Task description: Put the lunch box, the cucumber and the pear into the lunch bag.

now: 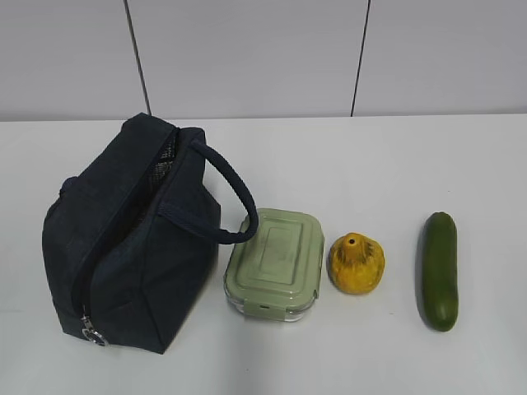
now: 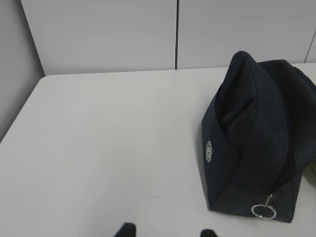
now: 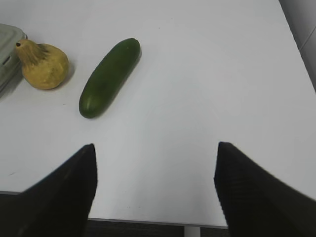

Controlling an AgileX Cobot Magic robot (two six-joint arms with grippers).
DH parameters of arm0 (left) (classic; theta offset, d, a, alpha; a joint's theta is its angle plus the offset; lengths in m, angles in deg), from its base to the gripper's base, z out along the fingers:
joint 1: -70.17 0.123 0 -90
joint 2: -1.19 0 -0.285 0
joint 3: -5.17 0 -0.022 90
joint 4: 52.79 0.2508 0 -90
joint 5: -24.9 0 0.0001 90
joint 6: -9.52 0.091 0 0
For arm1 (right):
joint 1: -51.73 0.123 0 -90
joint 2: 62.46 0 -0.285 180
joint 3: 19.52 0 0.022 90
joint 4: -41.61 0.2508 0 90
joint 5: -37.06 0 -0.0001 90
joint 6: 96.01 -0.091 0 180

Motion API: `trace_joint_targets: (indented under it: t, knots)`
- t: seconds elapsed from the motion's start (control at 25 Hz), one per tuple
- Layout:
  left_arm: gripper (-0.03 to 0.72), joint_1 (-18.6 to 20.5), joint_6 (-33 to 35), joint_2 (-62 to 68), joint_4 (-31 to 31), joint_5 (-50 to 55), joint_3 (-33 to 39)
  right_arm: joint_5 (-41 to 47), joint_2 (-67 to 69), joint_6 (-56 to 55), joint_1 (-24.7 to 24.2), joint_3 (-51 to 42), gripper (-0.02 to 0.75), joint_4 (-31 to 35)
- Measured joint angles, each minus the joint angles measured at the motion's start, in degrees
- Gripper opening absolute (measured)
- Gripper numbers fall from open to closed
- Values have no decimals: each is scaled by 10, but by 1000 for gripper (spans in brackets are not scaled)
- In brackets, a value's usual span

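The dark navy lunch bag (image 1: pixel 132 243) stands at the left of the white table, its ring pull (image 1: pixel 93 334) at the near corner; it also shows in the left wrist view (image 2: pixel 256 138). The lunch box (image 1: pixel 276 262) with its sage-green lid lies right of the bag, under the handle loop. The yellow pear (image 1: pixel 356 263) sits beside it, and the cucumber (image 1: pixel 440 270) lies further right. In the right wrist view the pear (image 3: pixel 44 66) and the cucumber (image 3: pixel 109 77) lie ahead to the left. My left gripper (image 2: pixel 165 231) is open and empty. My right gripper (image 3: pixel 155 163) is open and empty above the near table edge.
The white table (image 1: pixel 370 164) ends at a grey panelled wall (image 1: pixel 247 58) behind. In the left wrist view bare table (image 2: pixel 108 148) lies left of the bag. The table's near edge (image 3: pixel 148 221) shows between my right fingers.
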Motion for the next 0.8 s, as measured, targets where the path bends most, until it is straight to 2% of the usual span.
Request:
trace_joint_targets:
  t: [0.8]
  knots:
    - [241,0,0,0,0,0,0,0,0,0,0,0,569,0]
